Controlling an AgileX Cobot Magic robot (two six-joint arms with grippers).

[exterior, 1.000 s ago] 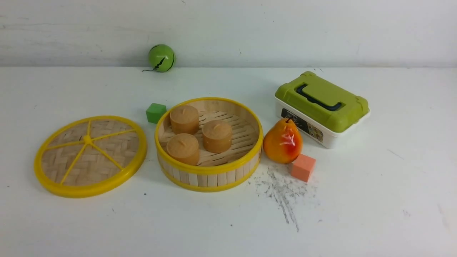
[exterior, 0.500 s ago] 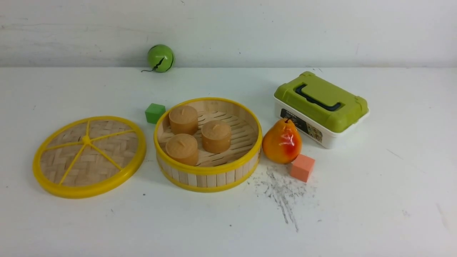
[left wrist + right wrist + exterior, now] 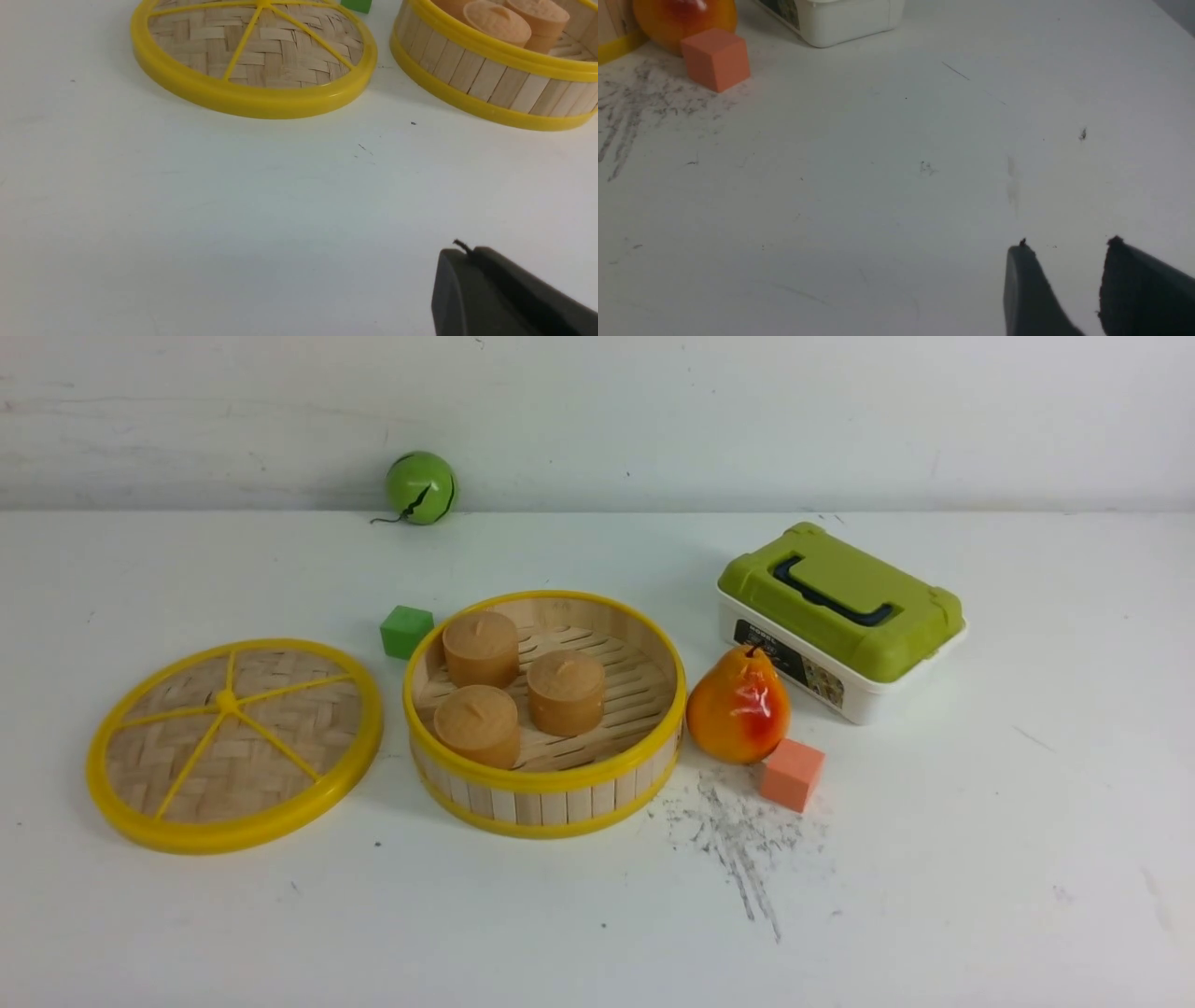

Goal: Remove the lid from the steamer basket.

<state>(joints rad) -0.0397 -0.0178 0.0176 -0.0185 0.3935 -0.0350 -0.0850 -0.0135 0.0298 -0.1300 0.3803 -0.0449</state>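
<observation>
Lid point(image 3: 233, 744) off the basket point(image 3: 546, 798), lying flat on the table point(image 3: 597, 933) just to its left.
Our left gripper point(image 3: 467, 261) shows one dark finger, well short of the lid; it is shut. Our right gripper point(image 3: 1069, 245) has its fingers slightly apart, holding nothing, far from the lid. Three brown cakes point(image 3: 566, 691) sit in the basket. A green cube point(image 3: 407, 631) lies behind; a pear point(image 3: 739, 707), orange cube point(image 3: 793, 774) and box point(image 3: 840, 616) stand to the basket's right.

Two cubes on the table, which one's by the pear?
The orange cube, right beside the pear; the green cube sits across the basket, near the lid.
</observation>
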